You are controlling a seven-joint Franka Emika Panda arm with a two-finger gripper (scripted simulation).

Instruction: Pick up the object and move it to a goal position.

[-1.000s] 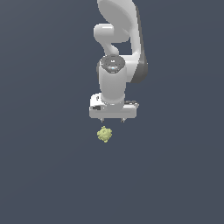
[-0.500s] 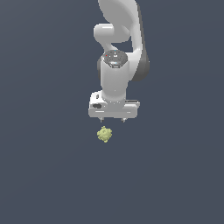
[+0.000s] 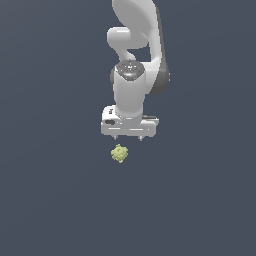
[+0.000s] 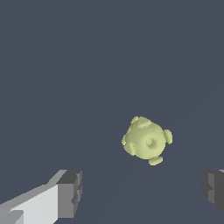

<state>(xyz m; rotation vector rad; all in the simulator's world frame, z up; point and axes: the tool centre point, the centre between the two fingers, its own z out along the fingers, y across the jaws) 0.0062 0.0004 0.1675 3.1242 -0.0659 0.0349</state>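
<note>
The object (image 3: 119, 153) is a small pale yellow-green knobbly blob lying on the dark grey surface. In the exterior view it sits just below the white gripper (image 3: 128, 137), a little toward the exterior view's left of its middle. The gripper is open and empty, pointing down, with only the two short fingertips showing under the hand. In the wrist view the object (image 4: 146, 140) lies beyond the two spread fingertips (image 4: 70, 193), apart from both and not between them.
The white arm (image 3: 136, 55) rises behind the gripper toward the top of the exterior view. The plain dark grey surface (image 3: 55, 200) fills the rest of both views.
The arm and gripper have stayed in nearly the same place. The object has not moved.
</note>
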